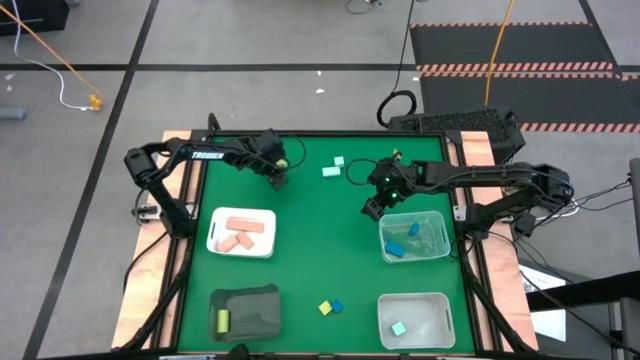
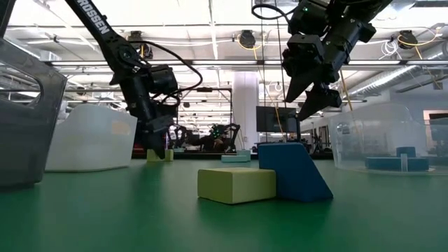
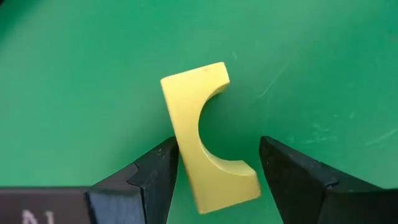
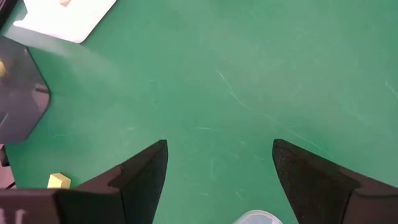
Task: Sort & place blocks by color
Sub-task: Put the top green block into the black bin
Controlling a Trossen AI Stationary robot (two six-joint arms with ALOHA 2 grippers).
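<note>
Up at eleven o'clock on the green surface (image 1: pixel 330 230), the left claw (image 3: pixel 217 171) sits spread around a yellow arch block (image 3: pixel 202 134), not clenched. Right claw (image 4: pixel 217 180), released and empty, hovers beside the clear bin (image 1: pixel 437 250) at three o'clock.

Pink blocks (image 1: pixel 240 233): three. Yellow (image 1: pixel 324 308): three. Blue (image 1: pixel 337 304): three. Mint (image 1: pixel 331 171): three. Trays (image 1: pixel 262 245): two. Bins (image 1: pixel 440 246): two.

Pink blocks (image 1: pixel 238 233) lie on a white tray. A yellow arch-shaped block (image 3: pixel 208 140) lies flat on the green table. A small yellow block (image 2: pixel 236 185) touches a blue wedge (image 2: pixel 294 171). Two mint blocks (image 1: pixel 333 168) sit far back.
</note>
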